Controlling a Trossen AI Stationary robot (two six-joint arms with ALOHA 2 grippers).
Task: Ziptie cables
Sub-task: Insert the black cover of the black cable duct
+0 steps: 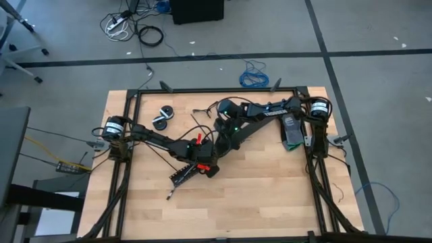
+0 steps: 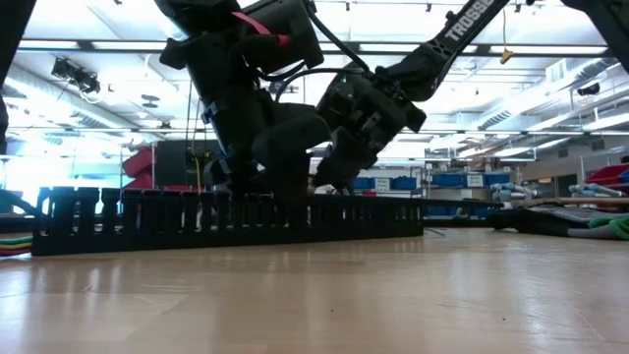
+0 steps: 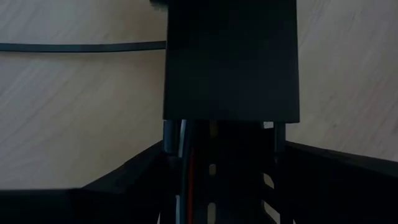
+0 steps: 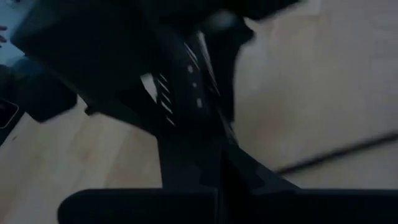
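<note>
The left pincer (image 1: 206,167) is clamped on the black slotted strip (image 2: 231,218) with wires inside, so hold steady while the shut right pincer (image 1: 229,138) works close beside it.

Two matt-black jointed arms — left arm (image 1: 158,140) with a red clip at frame centre, right arm (image 1: 266,115) lettered white "TROSS…" in the low view's upper right — both trailing thin black cables.
</note>
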